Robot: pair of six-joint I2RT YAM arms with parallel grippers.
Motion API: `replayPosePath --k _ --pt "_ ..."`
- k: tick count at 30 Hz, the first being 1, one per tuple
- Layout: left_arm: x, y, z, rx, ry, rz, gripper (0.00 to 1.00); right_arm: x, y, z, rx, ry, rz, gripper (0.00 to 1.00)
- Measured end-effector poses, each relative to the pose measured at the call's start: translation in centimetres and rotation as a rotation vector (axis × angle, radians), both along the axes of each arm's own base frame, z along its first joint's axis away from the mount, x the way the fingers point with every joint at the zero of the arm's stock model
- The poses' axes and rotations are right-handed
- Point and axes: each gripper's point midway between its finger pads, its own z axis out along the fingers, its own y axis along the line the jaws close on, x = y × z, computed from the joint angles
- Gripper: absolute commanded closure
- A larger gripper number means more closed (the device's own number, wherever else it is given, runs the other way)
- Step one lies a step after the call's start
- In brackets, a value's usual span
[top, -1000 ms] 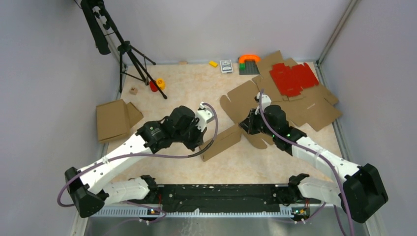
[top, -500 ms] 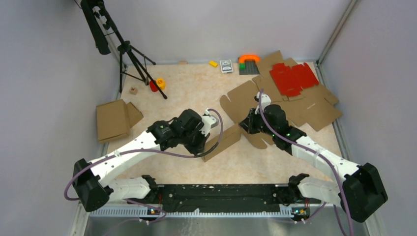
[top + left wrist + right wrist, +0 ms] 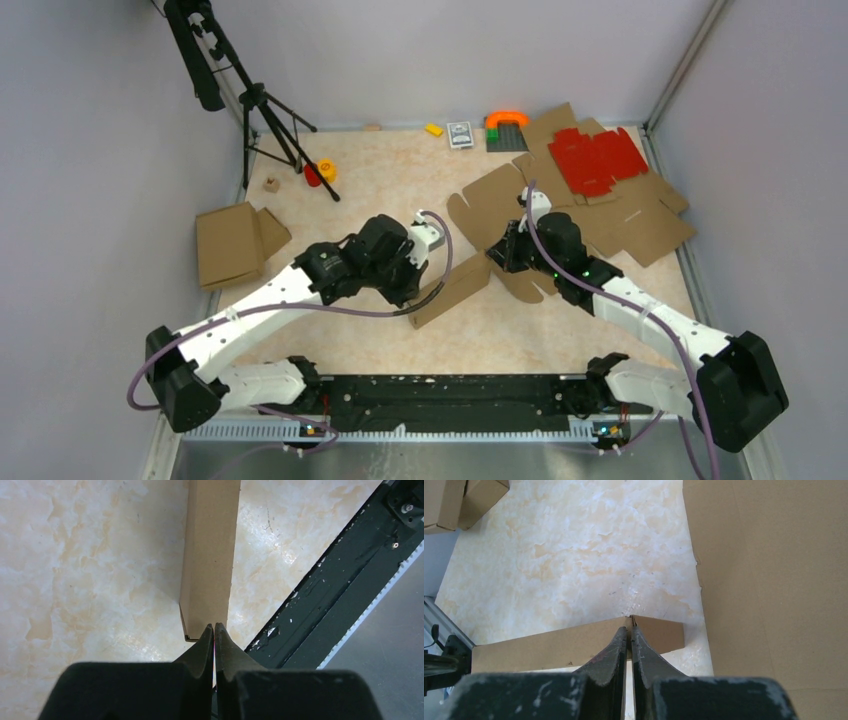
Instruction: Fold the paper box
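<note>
A beige marbled table (image 3: 380,180) fills the floor of a pale grey-walled cell, with a black rail (image 3: 450,390) along its near edge. The left arm (image 3: 260,300) stretches from the near left corner towards the middle, wrist bent down. The left gripper (image 3: 214,626) has its fingers pressed together, nothing visible between them, tips at the near end corner of a long narrow flap. That flap belongs to the paper box (image 3: 490,205), a folded plain brown cardboard piece separate from the large die-cut one spread right of centre. The right arm (image 3: 640,305) comes in from the near right. The right gripper (image 3: 630,629) is all but closed, nipping the flap's edge beside a slit. From above both sets of fingertips are hidden beneath the wrists, and the arm covers part of the box. A bright red die-cut sheet (image 3: 597,158) lies on more cardboard behind; the small items at the far wall are hard to make out.
</note>
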Motion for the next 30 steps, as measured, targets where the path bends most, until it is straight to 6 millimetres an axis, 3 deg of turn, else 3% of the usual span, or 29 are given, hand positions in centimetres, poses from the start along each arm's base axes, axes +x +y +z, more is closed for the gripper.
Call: replayPosePath --k 4,10,12,19,20,21,22,30 --pt "-0.2 0.2 -2.6 0.060 0.052 0.001 1.00 0.0 0.0 0.0 0.001 0.000 0.003 0.97" --pt "0.0 0.0 -2.4 0.077 0.068 0.002 1.00 0.0 0.0 0.0 -0.002 0.003 -0.001 0.96" --pt "0.4 -0.1 -2.1 0.082 0.054 0.007 0.95 0.0 0.0 0.0 -0.002 0.003 -0.001 0.96" --pt "2.9 -1.2 1.3 0.030 -0.081 0.009 0.64 -0.1 -0.1 0.2 -0.001 0.001 -0.003 0.95" --pt "3.2 -1.5 1.7 0.018 -0.101 0.008 0.42 -0.1 -0.2 0.2 -0.002 0.002 -0.004 0.95" --pt "3.6 -1.8 2.2 -0.001 -0.122 0.011 0.08 -0.1 -0.2 0.2 -0.003 0.003 -0.004 0.95" --pt "3.9 -2.0 2.4 -0.012 -0.144 0.006 0.02 -0.2 -0.2 0.2 -0.003 0.003 -0.004 0.95" --pt "5.1 -4.8 3.4 -0.189 -0.201 0.030 0.02 -0.2 -0.2 0.2 -0.003 0.003 -0.004 0.95"
